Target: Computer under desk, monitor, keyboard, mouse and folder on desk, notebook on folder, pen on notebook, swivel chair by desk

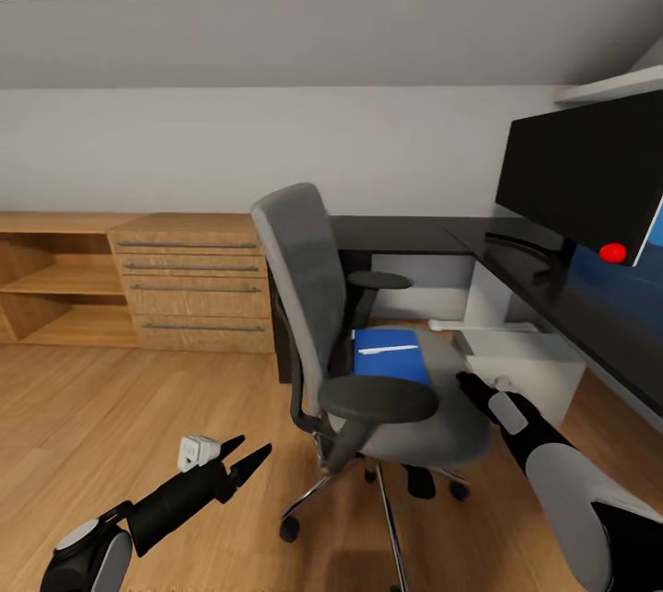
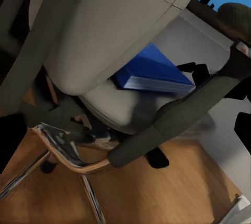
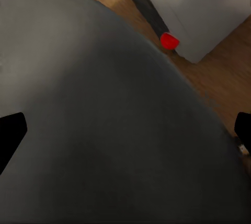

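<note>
The grey swivel chair [image 1: 368, 371] stands in the middle of the wood floor, turned toward the black desk [image 1: 405, 233]. On its seat lies the blue folder [image 1: 391, 362] [image 2: 151, 72] with a white pen [image 1: 389, 349] on top. The black monitor [image 1: 580, 178] stands on the desk at the right. Under the desk sits the light grey computer [image 1: 534, 366] with its red light [image 3: 168, 40]. My right gripper [image 1: 468, 385] [image 3: 125, 130] hovers open over the seat's right edge. My left gripper [image 1: 244, 456] is open, low and left of the chair's armrest [image 2: 183, 112]. Keyboard, mouse and notebook are out of view.
A low light-wood cabinet [image 1: 193, 288] with drawers and open shelves runs along the back wall at the left. The chair's metal star base [image 1: 387, 491] and castors spread over the floor between my arms. White desk legs [image 1: 483, 307] stand behind the chair.
</note>
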`<state>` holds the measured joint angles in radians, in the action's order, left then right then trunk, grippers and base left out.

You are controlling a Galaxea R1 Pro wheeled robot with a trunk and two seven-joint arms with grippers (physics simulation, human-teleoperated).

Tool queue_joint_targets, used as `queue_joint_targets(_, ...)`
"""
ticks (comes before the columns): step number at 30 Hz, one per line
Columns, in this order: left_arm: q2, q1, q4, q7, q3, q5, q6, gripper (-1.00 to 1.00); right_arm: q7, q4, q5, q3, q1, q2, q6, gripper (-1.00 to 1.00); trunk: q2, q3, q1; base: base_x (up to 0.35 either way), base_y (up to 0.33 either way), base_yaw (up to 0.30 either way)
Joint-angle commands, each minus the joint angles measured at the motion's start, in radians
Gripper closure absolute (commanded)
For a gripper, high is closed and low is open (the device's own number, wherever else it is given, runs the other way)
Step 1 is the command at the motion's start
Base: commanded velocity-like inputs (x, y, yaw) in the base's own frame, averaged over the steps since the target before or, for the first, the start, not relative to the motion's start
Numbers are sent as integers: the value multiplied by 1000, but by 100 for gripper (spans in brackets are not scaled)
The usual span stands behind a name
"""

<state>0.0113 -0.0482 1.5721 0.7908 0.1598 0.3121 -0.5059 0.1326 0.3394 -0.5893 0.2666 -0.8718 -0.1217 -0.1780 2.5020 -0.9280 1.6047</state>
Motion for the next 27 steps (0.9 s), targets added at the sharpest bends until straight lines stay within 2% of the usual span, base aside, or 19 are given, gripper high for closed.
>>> queue_joint_targets(1, -1, -1, -1, 1, -3, 6, -8, -100, 4, 2, -20, 1, 0, 0, -5, -100, 0, -1, 0, 0, 0, 257)
queue_joint_targets(7, -1, -1, -3, 1, -28, 6, -8, -100, 4, 1, -20, 0, 0, 1, -5, -100, 0, -1, 0, 0, 0, 262)
queue_joint_targets(18, -1, -1, -3, 1, -29, 5, -8, -100, 2, 1, -20, -1, 0, 2, -5, -100, 0, -1, 0, 0, 0, 264)
queue_joint_targets(21, -1, -1, -6, 1, -43, 5, -8, -100, 2, 2, -20, 0, 0, 1, -5, -100, 0, -1, 0, 0, 0, 258)
queue_joint_targets(27, -1, -1, -7, 0, -66, 5, -7, -100, 3, 6, -20, 1, 0, -6, -5, -100, 0, -1, 0, 0, 0, 76)
